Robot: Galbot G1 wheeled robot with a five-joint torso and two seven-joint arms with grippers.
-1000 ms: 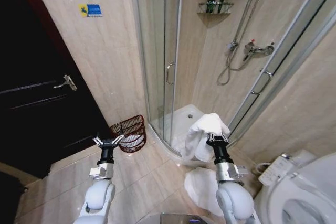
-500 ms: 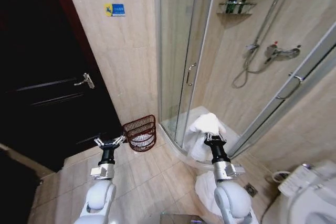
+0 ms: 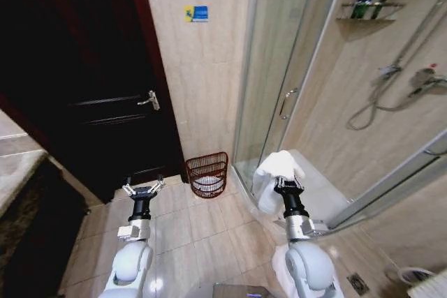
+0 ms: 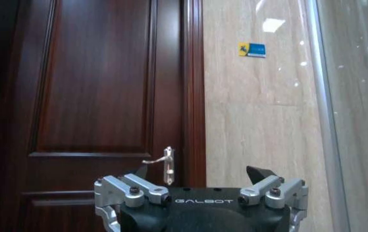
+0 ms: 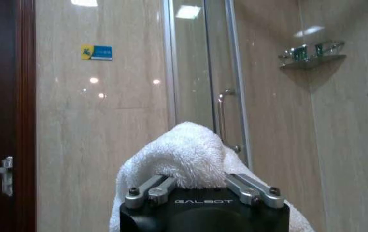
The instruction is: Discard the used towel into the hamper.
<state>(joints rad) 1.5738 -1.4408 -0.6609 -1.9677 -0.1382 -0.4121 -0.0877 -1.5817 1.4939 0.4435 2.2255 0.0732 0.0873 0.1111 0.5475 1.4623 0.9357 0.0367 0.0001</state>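
Towel bunched white in right gripper's closed fingers beside shower door, left gripper spread wide and empty, hamper ahead on floor against wall: carry stage, next likely needing approach until towel over rim.

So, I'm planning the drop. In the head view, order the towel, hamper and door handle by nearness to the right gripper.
1. towel, held in the right gripper.
2. hamper, on the floor to its left.
3. door handle, farther left, on the dark door.
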